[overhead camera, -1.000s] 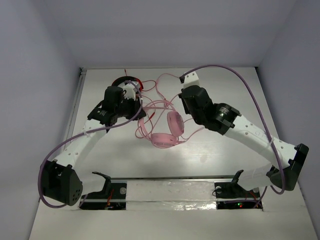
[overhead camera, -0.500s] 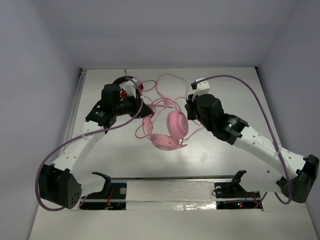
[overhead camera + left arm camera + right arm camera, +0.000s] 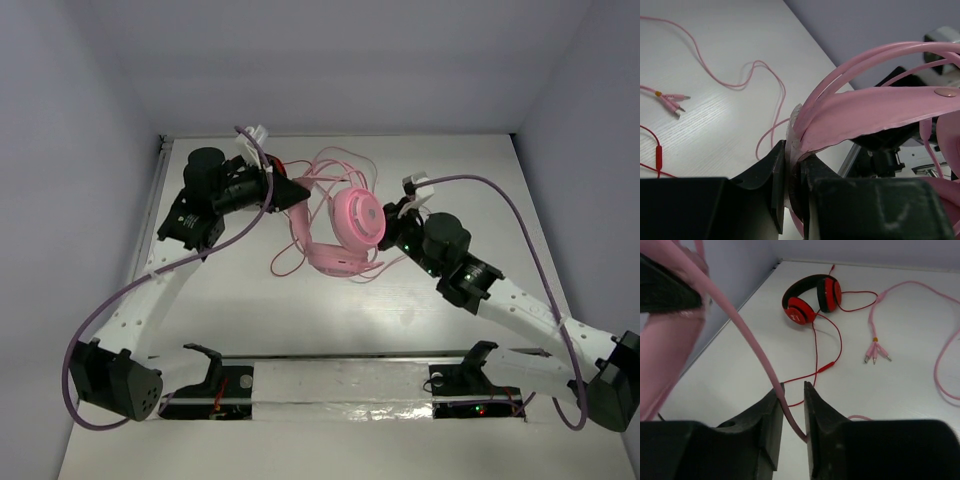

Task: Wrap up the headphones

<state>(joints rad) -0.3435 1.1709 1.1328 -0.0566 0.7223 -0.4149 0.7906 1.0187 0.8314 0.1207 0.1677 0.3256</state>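
A white table (image 3: pixel 300 320) seen from above, with two robot arms reaching in from the near edge. Pale-pink headphones (image 3: pixel 350 222) are held up at the table's centre, between the arms, with one round cup facing upward.

The left gripper (image 3: pixel 794 167) has its jaws pressed together on the edge of the pink headband (image 3: pixel 875 112), shown close up in the left wrist view. The right gripper (image 3: pixel 792 410) appears to pinch the thin pink cable (image 3: pixel 751 346) between nearly closed jaws. The contact point sits low in that view and is hard to confirm.

The headphones look light, with a springy headband and soft padded cups. The headband is the firm place to take hold. The cable is limp and thin, likely to sag, snag or slip unless held taut.

The right wrist view best shows red-and-black headphones (image 3: pixel 810 299) lying at the far left of the table, along with the pink cable's plugs (image 3: pixel 875 354). From above, the left arm seems to hide most of that second pair. Only the overhead view shows how the two arms stand apart.
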